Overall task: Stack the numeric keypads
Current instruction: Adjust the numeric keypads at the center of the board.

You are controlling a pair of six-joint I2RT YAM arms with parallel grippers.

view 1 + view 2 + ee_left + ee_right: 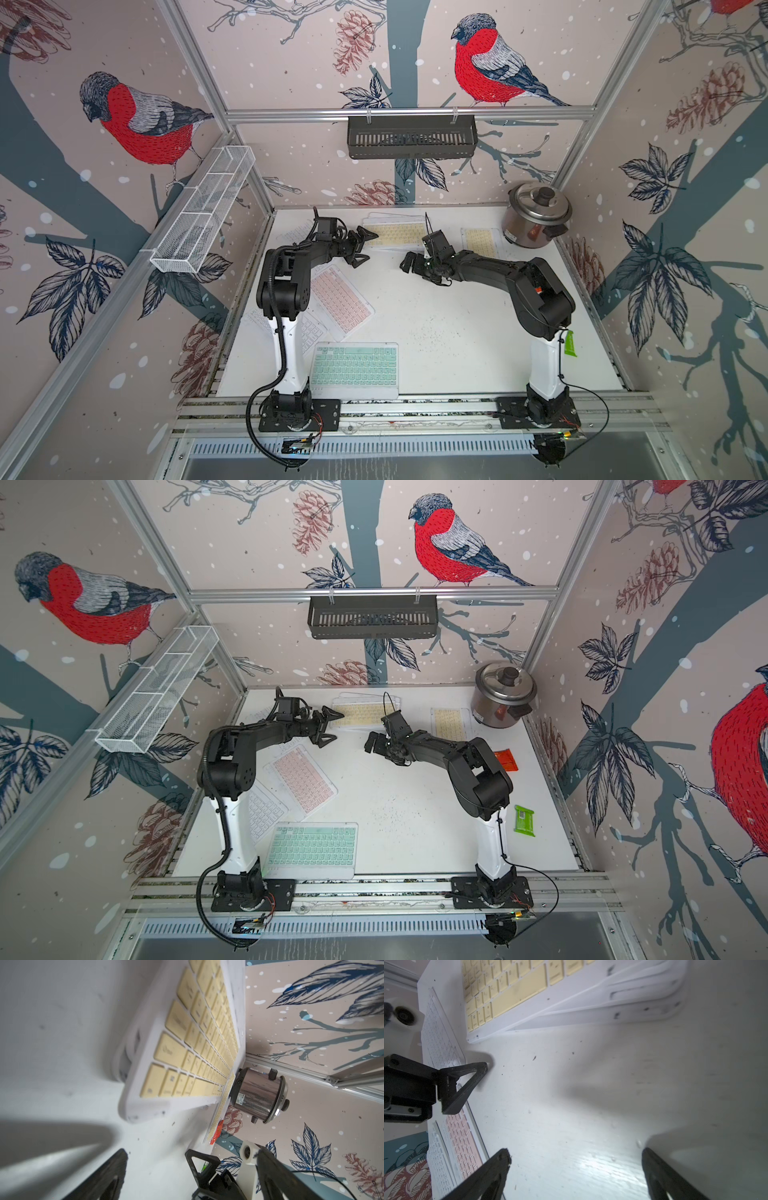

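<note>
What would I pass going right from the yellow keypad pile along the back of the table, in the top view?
Yellow pile → single yellow keypad → silver pot.

Flat white-framed keypads lie scattered on the white tabletop (436, 332). A mint-green-keyed keypad (354, 368) sits at the near edge and a pink-keyed keypad (340, 303) lies angled beside a white-keyed keypad (309, 332) by the left arm, with a yellow-topped pile of keypads (395, 236) at the back and a single yellow-keyed keypad (481, 243) near the round steel rice cooker (536, 216). The black left gripper (371, 247) hangs with its jaws spread at the pile's left end, facing the black right gripper (409, 262) over bare table.
</note>
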